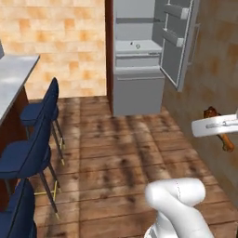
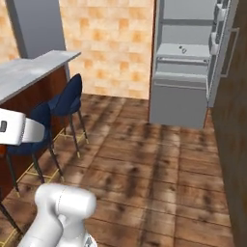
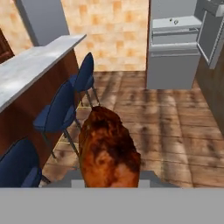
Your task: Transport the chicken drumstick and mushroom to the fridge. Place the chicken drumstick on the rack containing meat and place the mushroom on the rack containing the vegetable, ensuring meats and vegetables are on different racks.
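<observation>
The chicken drumstick (image 3: 109,148), browned and glossy, rises right in front of the hand camera, and my gripper (image 3: 111,179) is shut on it low down, its fingertips hidden behind the meat. In the left base view the chicken drumstick (image 1: 227,142) pokes out above and below my white forearm (image 1: 214,126) at the right edge. Across the floor stands the grey fridge (image 1: 139,60) with its door (image 1: 179,42) swung open to the right; the fridge (image 2: 183,72) also appears in the right base view. A small item (image 3: 175,21) lies on one rack, too small to identify. The mushroom is out of view.
A grey-topped island counter (image 3: 39,65) runs along the left with blue stools (image 1: 35,139) beside it. A tiled wall (image 1: 209,69) flanks the right side. Wooden floor (image 2: 144,159) stretches between me and the fridge.
</observation>
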